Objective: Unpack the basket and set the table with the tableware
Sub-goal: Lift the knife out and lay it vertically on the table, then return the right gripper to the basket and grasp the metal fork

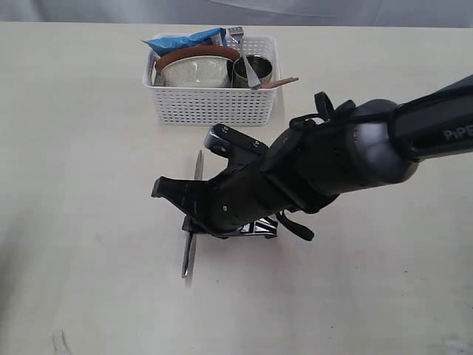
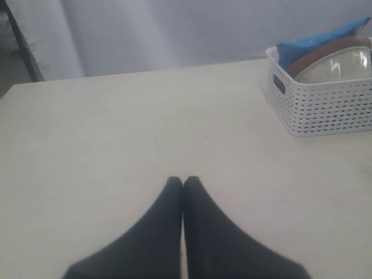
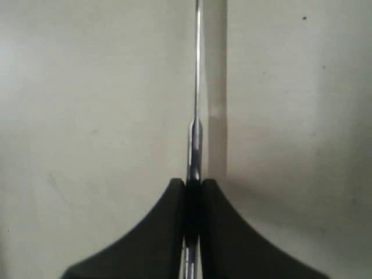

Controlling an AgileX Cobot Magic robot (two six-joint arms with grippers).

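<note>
Pale table [image 1: 74, 163] spreads wide around right pincer [image 3: 192, 187] clamping knife [image 3: 197, 70], basket [image 1: 211, 105] apart.

The right arm [image 1: 347, 151] hides the knife's [image 1: 188, 259] middle.

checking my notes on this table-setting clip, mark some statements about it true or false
1. The right pincer is shut on the slim steel knife. True.
2. The white lattice plastic basket is empty. False: it holds a pale greyish bowl, a steel cup and a blue packet, among other things.
3. The left pincer grips a piece of cutlery. False: it is shut on nothing, and the steel fork stands in the basket.
4. The knife is outside the basket, over the pale cream tabletop. True.
</note>
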